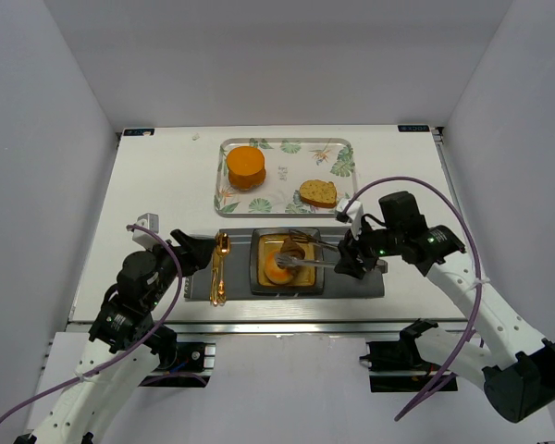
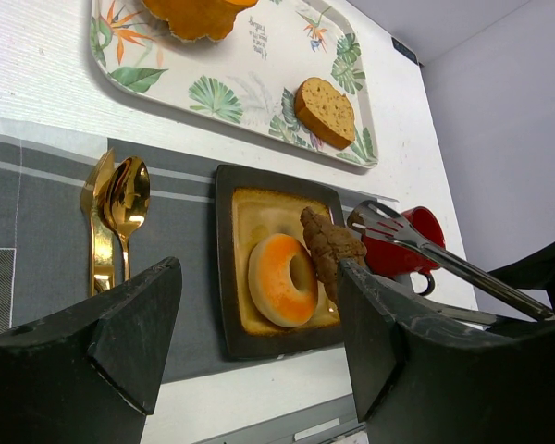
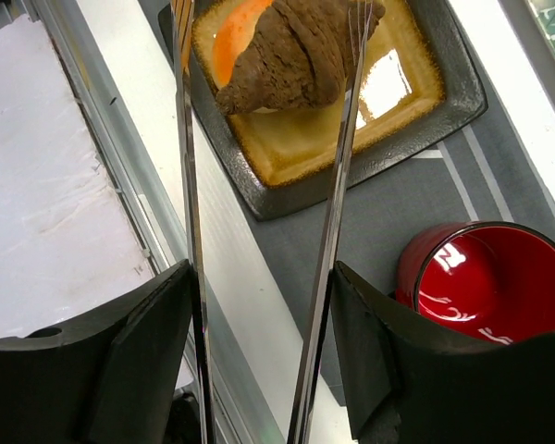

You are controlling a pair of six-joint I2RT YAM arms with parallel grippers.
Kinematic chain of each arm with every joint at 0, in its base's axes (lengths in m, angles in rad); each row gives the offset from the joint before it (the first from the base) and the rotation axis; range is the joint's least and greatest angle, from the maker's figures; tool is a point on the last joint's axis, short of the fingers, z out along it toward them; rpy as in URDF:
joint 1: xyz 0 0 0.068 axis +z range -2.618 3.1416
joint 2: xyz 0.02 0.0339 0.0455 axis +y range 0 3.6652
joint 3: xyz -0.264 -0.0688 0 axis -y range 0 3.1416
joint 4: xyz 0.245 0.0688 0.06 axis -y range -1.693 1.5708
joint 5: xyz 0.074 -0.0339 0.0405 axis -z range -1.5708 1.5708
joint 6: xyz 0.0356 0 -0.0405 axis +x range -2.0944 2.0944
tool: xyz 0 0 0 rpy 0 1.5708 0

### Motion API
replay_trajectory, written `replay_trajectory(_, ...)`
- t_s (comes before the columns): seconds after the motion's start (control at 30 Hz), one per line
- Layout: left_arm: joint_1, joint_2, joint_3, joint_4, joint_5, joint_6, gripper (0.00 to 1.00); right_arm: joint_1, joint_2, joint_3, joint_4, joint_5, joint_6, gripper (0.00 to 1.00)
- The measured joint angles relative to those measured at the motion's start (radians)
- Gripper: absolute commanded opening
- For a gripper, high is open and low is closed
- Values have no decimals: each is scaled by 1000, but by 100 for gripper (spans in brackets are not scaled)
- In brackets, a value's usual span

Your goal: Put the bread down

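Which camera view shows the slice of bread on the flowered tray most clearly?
The left wrist view: there the bread appears large, with speckled crumb and brown crust, lying on the tray. The top external view shows the bread small, at the tray's right end. The right wrist view does not show it.

**Twin black-and-white arms, purple cables**

Left arm (image 1: 134, 296): black joint housings, white lower link, and a purple cable (image 1: 178, 277) curving along it. Right arm (image 1: 462, 277): same build, with white links, black joints and small green lights (image 1: 432, 239) on the black housing. A white block (image 1: 351, 208) sits by its wrist, and a long purple cable (image 1: 407, 178) arcs over it. Black base brackets (image 1: 400, 354) below. Left fingers (image 2: 120, 342): matte black, chunky, faceted wedges. Right fingers (image 3: 139, 361): same matte black, angular faceted wedges.
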Motion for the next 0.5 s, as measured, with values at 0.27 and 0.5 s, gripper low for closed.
replay_trajectory(0.27, 0, 0, 0, 2, 0, 0, 77, 0, -18, 0, 27, 2, 23, 61)
replay_trajectory(0.5, 0, 0, 0, 2, 0, 0, 77, 0, -18, 0, 44, 15, 30, 59)
